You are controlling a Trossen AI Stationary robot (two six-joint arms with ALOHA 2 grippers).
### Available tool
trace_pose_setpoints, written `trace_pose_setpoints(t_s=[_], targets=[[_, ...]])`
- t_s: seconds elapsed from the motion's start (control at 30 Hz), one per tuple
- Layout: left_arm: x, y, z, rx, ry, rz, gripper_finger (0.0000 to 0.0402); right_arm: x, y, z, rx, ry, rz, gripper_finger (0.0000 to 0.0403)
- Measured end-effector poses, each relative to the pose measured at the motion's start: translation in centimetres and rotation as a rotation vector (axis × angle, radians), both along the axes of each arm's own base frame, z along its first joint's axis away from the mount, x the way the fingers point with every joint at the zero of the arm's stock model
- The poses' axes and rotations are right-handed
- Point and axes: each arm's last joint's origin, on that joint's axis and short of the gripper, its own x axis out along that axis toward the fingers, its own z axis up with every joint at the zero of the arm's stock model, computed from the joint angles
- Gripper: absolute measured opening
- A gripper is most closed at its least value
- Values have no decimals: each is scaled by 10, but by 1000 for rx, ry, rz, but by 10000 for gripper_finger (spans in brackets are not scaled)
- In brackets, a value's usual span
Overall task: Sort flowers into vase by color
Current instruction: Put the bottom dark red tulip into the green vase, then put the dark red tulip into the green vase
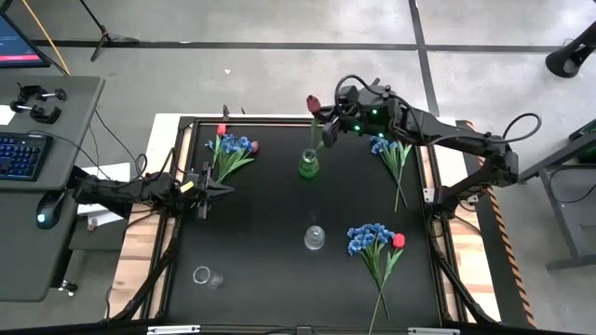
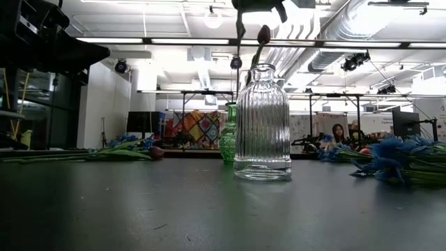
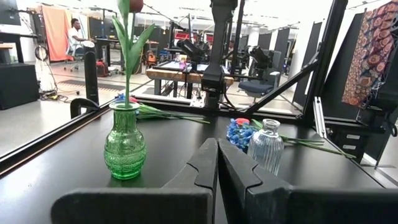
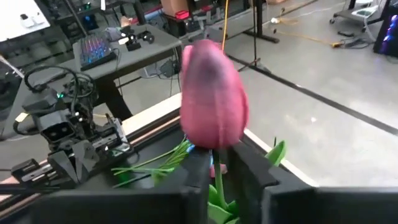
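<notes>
Grey concrete floor [image 1: 279, 23] around black table [image 1: 270, 279], dark seams crossing it. Grey desk [image 1: 51, 186] beside table, holding blue-lit keyboard [image 1: 20, 155], mouse [image 1: 45, 216], monitor corner [image 1: 19, 42]. Tripod foot [image 1: 110, 37] on floor. Low view: white ceiling with ducts [image 2: 313, 31] and strip lights [image 2: 111, 40], white wall [image 2: 104, 97], patterned cloth [image 2: 201, 127] far back. Left wrist view: orange cloth [image 3: 57, 31] hanging, seated person [image 3: 76, 34] at distant desk.
</notes>
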Motion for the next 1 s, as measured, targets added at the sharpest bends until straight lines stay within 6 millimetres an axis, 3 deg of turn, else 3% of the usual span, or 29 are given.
trace_pose_setpoints(t_s=[0.23,0.37,0.5,0.7,1.0], targets=[[0,0,0,0,0,0,0,-3,1,4,24,-22,7,195],[0,0,0,0,0,0,0,-4,2,13,18,-46,26,245],[0,0,0,0,0,0,0,-6,3,11,17,-9,33,260],[0,0,0,0,0,0,0,-11,-4,-7,147,125,-27,261],[0,0,0,0,0,0,0,-17,-3,-11,250,154,-43,261]])
